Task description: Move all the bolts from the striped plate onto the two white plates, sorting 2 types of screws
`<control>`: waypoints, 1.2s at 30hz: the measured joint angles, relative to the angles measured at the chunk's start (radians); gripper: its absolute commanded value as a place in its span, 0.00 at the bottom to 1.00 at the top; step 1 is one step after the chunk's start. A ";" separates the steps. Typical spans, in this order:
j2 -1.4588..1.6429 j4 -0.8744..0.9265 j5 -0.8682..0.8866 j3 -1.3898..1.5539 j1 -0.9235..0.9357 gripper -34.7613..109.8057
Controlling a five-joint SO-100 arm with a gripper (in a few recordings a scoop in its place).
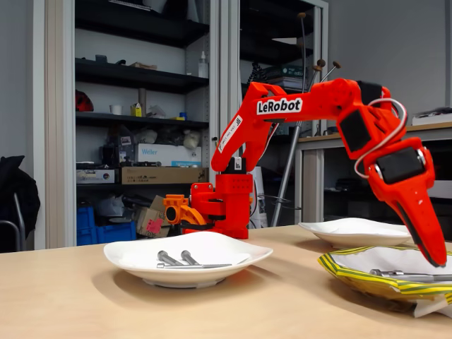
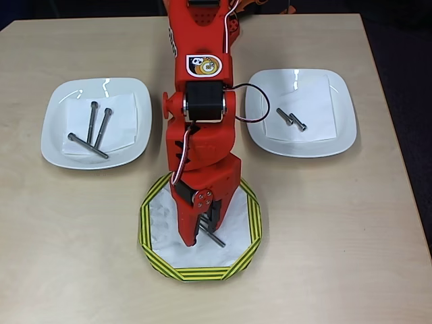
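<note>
The striped plate (image 2: pixel 154 223) (image 1: pixel 339 267) lies at the near middle of the table. My orange gripper (image 2: pixel 201 233) (image 1: pixel 439 260) reaches down into it with its jaws close together just above a thin grey bolt (image 2: pixel 216 238) (image 1: pixel 406 274), which lies flat on the paper. In the overhead view the left white plate (image 2: pixel 57 145) (image 1: pixel 134 256) holds three long bolts (image 2: pixel 94 128) (image 1: pixel 185 261). The right white plate (image 2: pixel 337 138) (image 1: pixel 353 229) holds two short bolts (image 2: pixel 291 120).
The arm's base (image 1: pixel 219 205) stands at the far middle of the table, between the two white plates. Shelves and a desk lie behind the table. Bare tabletop (image 2: pixel 337 256) surrounds the striped plate on both sides.
</note>
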 measured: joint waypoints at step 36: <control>-0.060 0.031 0.087 0.061 0.069 0.29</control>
